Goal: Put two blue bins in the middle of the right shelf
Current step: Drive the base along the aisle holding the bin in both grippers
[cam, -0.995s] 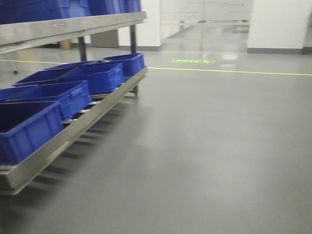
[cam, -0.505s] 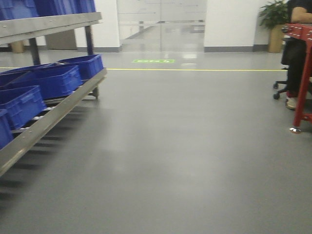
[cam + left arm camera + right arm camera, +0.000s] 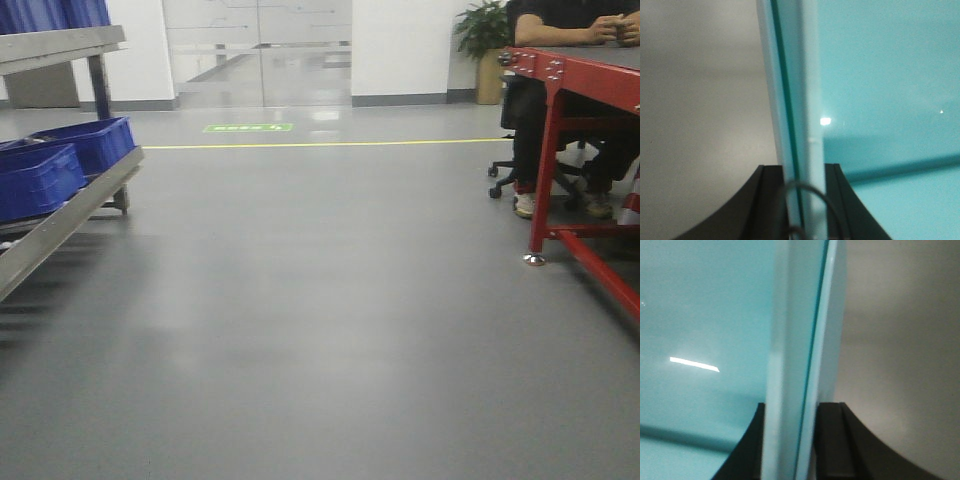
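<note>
Fingers [image 3: 769, 200] of the left gripper [image 3: 800, 175] and right gripper [image 3: 790, 412] clamp opposite walls of the pale-blue bins [image 3: 880, 75], apparently 2 nested, carried between them. The front view has swung: the shelf [image 3: 70, 213] slid to 9 o'clock and a red table [image 3: 580, 78] entered at 3 o'clock, so the base is likely turning toward the right shelf.

Pale cyan bins [image 3: 880, 75] show smooth, glossy walls.

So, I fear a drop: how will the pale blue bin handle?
Probably slippery: the pale blue bin shows glossy glints. Likely stiff: its rim runs straight. Left gripper and right gripper pinch only edges, so it might tilt.
</note>
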Robot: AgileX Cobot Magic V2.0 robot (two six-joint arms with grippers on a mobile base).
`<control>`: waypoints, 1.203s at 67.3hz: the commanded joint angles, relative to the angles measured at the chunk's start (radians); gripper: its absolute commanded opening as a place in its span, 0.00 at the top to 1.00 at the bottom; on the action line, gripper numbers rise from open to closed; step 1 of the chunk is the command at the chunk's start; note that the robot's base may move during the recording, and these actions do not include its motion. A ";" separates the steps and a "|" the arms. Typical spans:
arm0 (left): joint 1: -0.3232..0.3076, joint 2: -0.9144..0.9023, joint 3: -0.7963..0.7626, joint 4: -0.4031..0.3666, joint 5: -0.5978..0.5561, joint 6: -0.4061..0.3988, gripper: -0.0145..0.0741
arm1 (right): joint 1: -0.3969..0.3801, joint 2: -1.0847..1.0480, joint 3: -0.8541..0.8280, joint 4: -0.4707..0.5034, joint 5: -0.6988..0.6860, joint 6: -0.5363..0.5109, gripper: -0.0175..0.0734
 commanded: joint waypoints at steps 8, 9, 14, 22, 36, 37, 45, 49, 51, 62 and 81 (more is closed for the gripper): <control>0.001 -0.017 -0.011 0.004 -0.066 0.014 0.96 | -0.004 -0.024 -0.022 0.014 -0.099 0.000 0.98; 0.001 -0.017 -0.011 0.004 -0.066 0.014 0.96 | -0.004 -0.024 -0.022 0.014 -0.099 0.000 0.98; 0.001 -0.017 -0.011 0.004 -0.066 0.014 0.96 | -0.004 -0.024 -0.022 0.014 -0.099 0.000 0.98; 0.001 -0.017 -0.011 0.004 -0.066 0.014 0.96 | -0.004 -0.024 -0.022 0.014 -0.099 0.000 0.98; 0.001 -0.017 -0.011 0.004 -0.066 0.014 0.96 | -0.004 -0.024 -0.022 0.014 -0.099 0.000 0.98; 0.001 -0.017 -0.011 0.004 -0.066 0.014 0.96 | -0.004 -0.024 -0.022 0.014 -0.099 0.000 0.98; 0.001 -0.017 -0.011 0.004 -0.066 0.014 0.96 | -0.004 -0.024 -0.022 0.014 -0.099 0.000 0.98; 0.001 -0.017 -0.011 0.004 -0.066 0.014 0.96 | -0.004 -0.024 -0.022 0.014 -0.099 0.000 0.98; 0.001 -0.017 -0.011 0.004 -0.066 0.014 0.96 | -0.004 -0.024 -0.022 0.014 -0.099 0.000 0.98; 0.001 -0.017 -0.011 0.004 -0.066 0.014 0.96 | -0.004 -0.024 -0.022 0.014 -0.099 0.000 0.98; 0.001 -0.017 -0.011 0.004 -0.066 0.014 0.96 | -0.004 -0.024 -0.022 0.014 -0.099 0.000 0.98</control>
